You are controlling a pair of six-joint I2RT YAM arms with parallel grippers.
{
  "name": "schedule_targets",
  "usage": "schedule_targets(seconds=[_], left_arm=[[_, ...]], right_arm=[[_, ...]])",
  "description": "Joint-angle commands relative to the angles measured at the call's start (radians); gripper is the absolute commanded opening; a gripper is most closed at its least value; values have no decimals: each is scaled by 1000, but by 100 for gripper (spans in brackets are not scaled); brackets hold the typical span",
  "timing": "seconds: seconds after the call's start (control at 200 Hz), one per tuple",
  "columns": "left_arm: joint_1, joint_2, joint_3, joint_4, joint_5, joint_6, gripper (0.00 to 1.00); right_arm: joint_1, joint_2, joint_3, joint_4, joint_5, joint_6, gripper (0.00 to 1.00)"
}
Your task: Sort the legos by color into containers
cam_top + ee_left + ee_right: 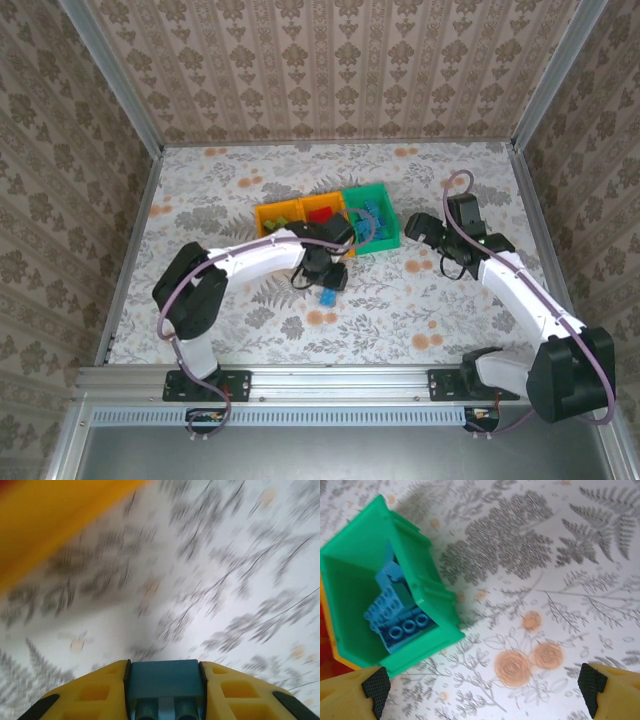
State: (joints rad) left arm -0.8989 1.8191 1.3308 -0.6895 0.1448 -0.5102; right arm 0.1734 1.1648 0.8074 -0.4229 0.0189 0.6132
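Left claw (163, 700), mine: clamped on one blue lego (163, 677); arm crooked over the bench (200, 190). Right claw (484, 689): spread wide.

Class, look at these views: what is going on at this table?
The left pincer is shut on a small blue studded plastic brick above the flowered table. The right pincer hangs open beside the green plastic bin, which holds several blue bricks.

The top camera looks down from behind over the whole surface (400, 310), both wrist cameras face it closely, and the right wrist view shares the green bin (350, 585) with the top.
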Motion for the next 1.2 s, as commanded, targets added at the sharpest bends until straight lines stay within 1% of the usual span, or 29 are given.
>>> schedule_targets(seconds=[0.0,0.19,0.395,0.465,0.58,0.6,0.645,0.69,0.775,0.795,0.805,0.815,0.925,1.01,1.08,1.195], left_arm=[[48,51,117,36,79,43,30],[121,147,314,116,174,34,30],[173,297,543,152,206,-2,32],[187,354,610,153,211,-14,33],[204,420,693,154,225,-31,42],[204,426,701,154,225,-32,44],[204,434,715,156,224,-31,55],[204,432,714,157,219,-31,67],[204,417,705,153,207,-23,83],[205,412,701,152,200,-19,93],[204,407,698,150,197,-16,97],[205,403,696,148,195,-13,99],[206,339,642,143,136,28,100],[206,259,573,146,63,86,100],[207,176,483,159,-25,150,100],[223,8,264,229,-173,266,100]], right_arm=[[-13,-49,-44,-53,29,-17,100],[-25,-118,-101,-70,36,0,100],[-28,-188,-140,-74,28,18,100],[-28,-208,-153,-66,13,-3,100],[-28,-243,-183,-21,28,-86,100],[-28,-251,-189,-11,39,-106,100],[-28,-267,-203,19,56,-154,100],[-27,-289,-224,62,69,-203,100],[-28,-324,-272,163,115,-283,100],[-28,-330,-284,186,126,-301,100],[-28,-330,-290,197,133,-312,100],[-28,-332,-293,206,140,-320,100],[-29,-324,-343,340,209,-439,100],[-42,-299,-389,471,243,-516,100],[-69,-261,-427,597,239,-554,100],[-118,-179,-483,805,233,-581,100]])
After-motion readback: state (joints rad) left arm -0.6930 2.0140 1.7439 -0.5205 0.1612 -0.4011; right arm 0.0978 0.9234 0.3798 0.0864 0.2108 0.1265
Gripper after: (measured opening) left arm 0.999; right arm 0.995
